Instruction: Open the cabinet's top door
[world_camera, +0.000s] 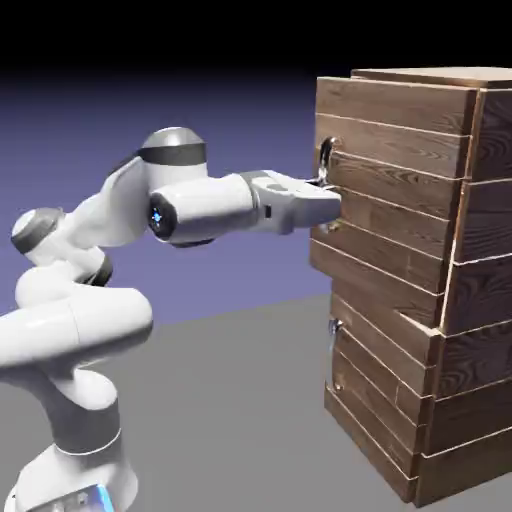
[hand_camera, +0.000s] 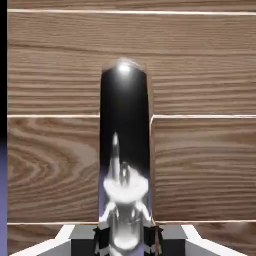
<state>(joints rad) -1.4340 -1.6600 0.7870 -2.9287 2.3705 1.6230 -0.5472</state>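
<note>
To exterior view's right, you have cabinet (world_camera: 480, 240); arm (world_camera: 110, 310) at your left; top door (world_camera: 385, 180) on cabinet front, above lower door (world_camera: 375, 385); bar handle (hand_camera: 125, 115) on top door, between hand's fingertips (hand_camera: 172, 240).

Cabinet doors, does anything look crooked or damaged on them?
The top door looks slightly odd: it juts out past the lower door, overhanging it along its bottom edge. Whether it's ajar or built that way, I can't tell. No damage shows.

The handle's (hand_camera: 125, 130) lower end is cut off in the hand view.
</note>
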